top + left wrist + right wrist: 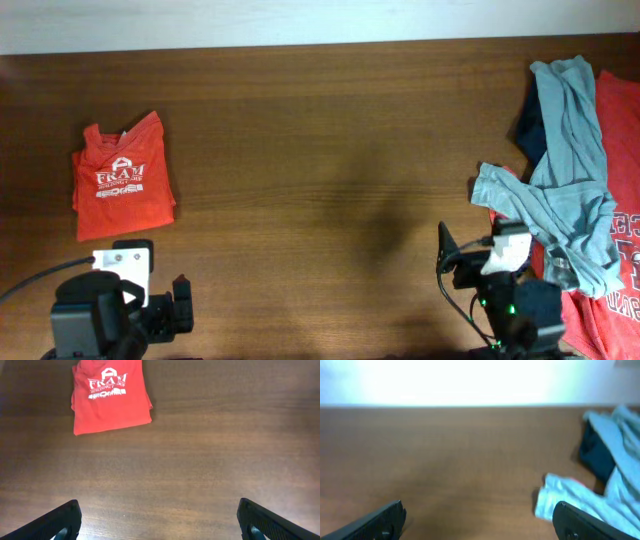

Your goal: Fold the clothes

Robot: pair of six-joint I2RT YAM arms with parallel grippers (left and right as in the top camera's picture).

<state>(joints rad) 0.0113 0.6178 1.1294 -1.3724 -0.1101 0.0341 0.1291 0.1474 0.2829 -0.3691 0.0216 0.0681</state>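
A folded orange-red T-shirt with white print (122,190) (111,395) lies on the table's left side. At the right edge the other clothes form a loose heap. A light grey-blue shirt (565,170) (615,475) is draped over a navy one (533,125) (596,452) and an orange-red one (620,130). My left gripper (125,275) (159,515) is open near the front edge, just below the folded shirt, with bare wood between its fingers. My right gripper (500,255) (480,517) is open beside the grey-blue sleeve and holds nothing.
The brown wooden table (330,150) stretches between the folded shirt and the heap. A pale wall (300,20) runs along the far edge. The heap hangs past the right border of the overhead view.
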